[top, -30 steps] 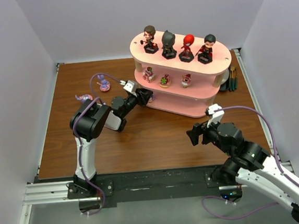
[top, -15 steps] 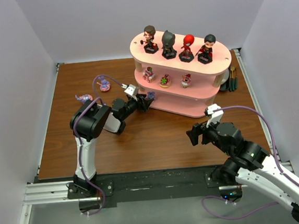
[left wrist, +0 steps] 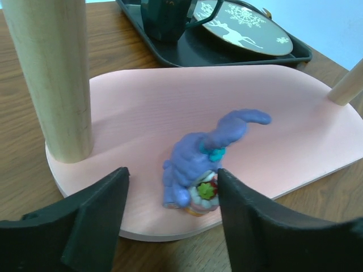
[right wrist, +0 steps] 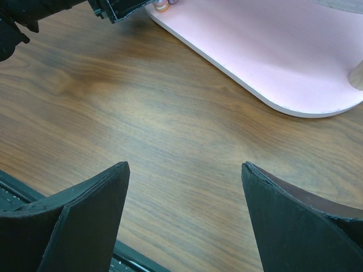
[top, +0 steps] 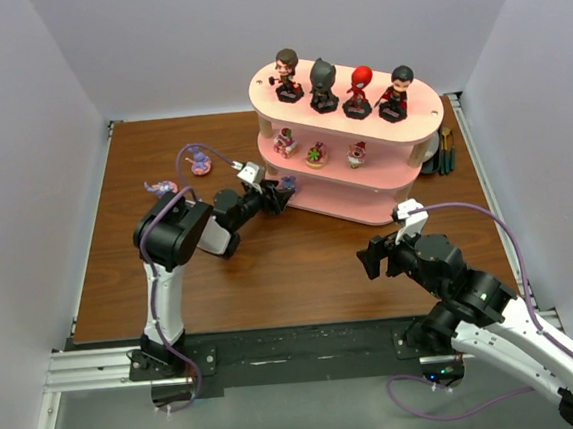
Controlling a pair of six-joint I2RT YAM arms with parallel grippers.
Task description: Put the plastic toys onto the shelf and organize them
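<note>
Purple long-eared creature (left wrist: 198, 161) stands on the shelf (left wrist: 130, 107), at the left end of its bottom pink board, just beside a wooden post (left wrist: 54, 79). It sits between my left jaws, which are apart and clear of it on both sides. A second ago they were narrower and closer in against the shelf. My right jaws gape wide over the bench (right wrist: 142, 113) before the shelf's right end, unchanged.
</note>
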